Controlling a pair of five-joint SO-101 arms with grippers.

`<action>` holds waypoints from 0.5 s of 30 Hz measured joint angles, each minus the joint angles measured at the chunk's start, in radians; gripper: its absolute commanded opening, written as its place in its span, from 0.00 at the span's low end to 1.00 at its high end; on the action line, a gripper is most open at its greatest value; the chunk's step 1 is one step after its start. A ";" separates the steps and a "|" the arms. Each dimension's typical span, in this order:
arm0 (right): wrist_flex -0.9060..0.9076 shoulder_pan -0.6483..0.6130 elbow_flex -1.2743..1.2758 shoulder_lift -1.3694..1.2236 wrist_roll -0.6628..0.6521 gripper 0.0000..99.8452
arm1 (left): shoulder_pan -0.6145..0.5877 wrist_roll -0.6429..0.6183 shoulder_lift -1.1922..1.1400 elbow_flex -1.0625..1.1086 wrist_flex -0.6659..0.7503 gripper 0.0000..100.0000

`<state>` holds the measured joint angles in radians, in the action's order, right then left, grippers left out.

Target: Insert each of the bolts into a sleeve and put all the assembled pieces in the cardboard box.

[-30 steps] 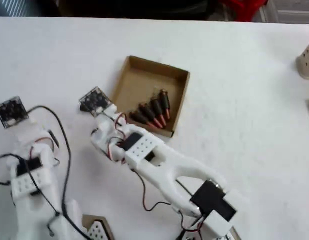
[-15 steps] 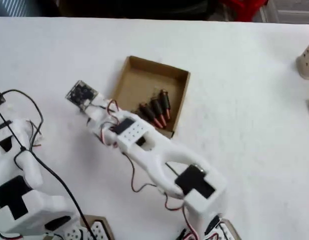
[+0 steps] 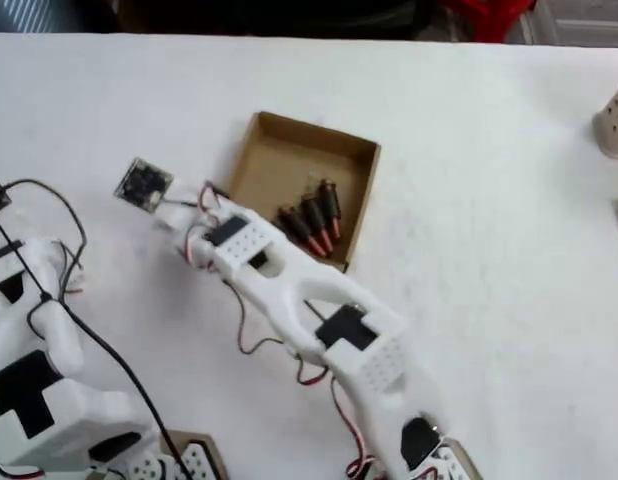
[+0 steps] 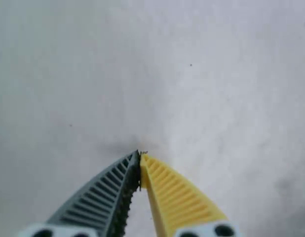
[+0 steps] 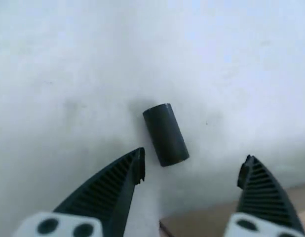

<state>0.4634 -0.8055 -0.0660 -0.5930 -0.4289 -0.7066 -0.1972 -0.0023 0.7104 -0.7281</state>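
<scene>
We caution that the right pincer [image 5: 193, 157], spread above the sleeve [image 5: 165, 134] lying on the surface [image 5: 68, 59], may roll it away if one side touches first.

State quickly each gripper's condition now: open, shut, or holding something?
Left gripper: shut, empty.
Right gripper: open near a loose sleeve, holding nothing.

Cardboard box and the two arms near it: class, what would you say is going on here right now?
The right gripper hangs with its fingers open over a dark sleeve lying on the white table, just outside the cardboard box. Several assembled pieces already lie side by side in the box. The left gripper, fingers shut and holding nothing, is over bare table off to the side.
</scene>
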 measured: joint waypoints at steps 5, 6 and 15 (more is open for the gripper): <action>0.008 0.006 -0.126 -0.121 -0.029 0.27 | 0.000 0.000 0.000 0.000 0.000 0.02; 0.011 0.006 -0.155 -0.150 -0.032 0.27 | 0.000 0.000 0.000 0.000 0.000 0.02; 0.153 0.008 -0.468 -0.356 -0.032 0.14 | 0.000 0.000 0.000 0.000 0.000 0.02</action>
<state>0.6168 -0.7979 -0.5340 -0.9490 -0.4611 -0.7066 -0.1972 -0.0023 0.7104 -0.7281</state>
